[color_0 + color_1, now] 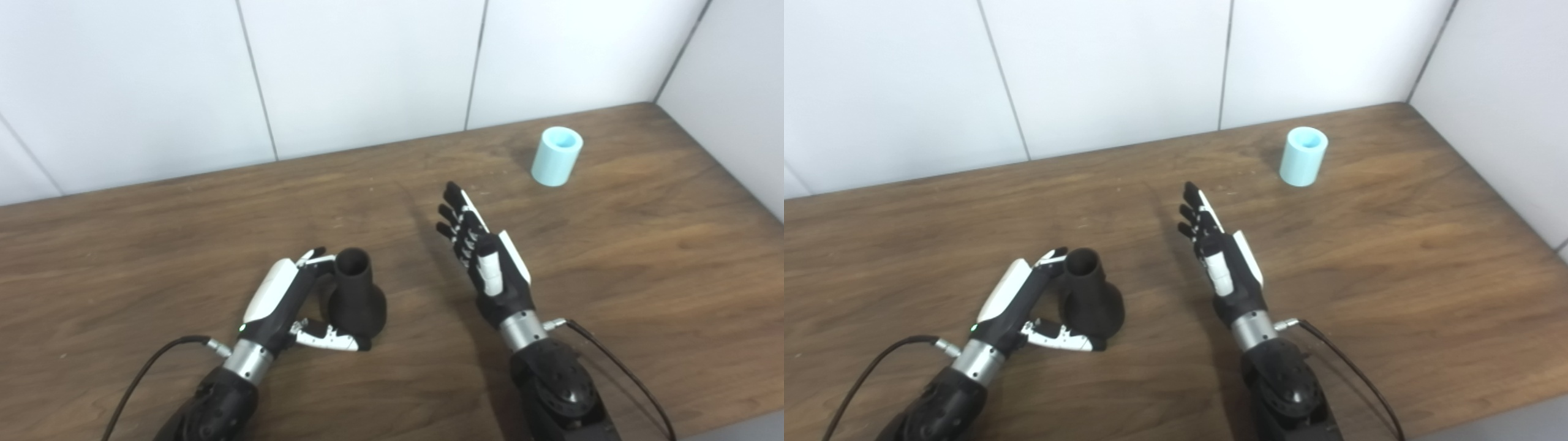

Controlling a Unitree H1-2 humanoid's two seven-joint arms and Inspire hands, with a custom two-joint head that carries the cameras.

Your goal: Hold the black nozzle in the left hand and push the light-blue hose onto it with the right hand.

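Nozzle braced, hose not yet fetched.
The left hand clasps the flared black plastic nozzle upright, mouth ready; the right hand, fingers spread and empty, points to the left of the light-blue cylindrical hose.

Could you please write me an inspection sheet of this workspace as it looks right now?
Surface: brown wooden table, no damage seen.
Job's things: black flared plastic nozzle upright near the front; light-blue short cylindrical hose upright at far right, untouched.
Clutter: nothing seen.
Hands: left hand cupped around the nozzle, thumb at its base, grip not clearly closed; right hand open, fingers straight, holding nothing, short of the hose.
Cables: black cable at the right wrist, another at the left.
Surroundings: white panelled walls behind and right.
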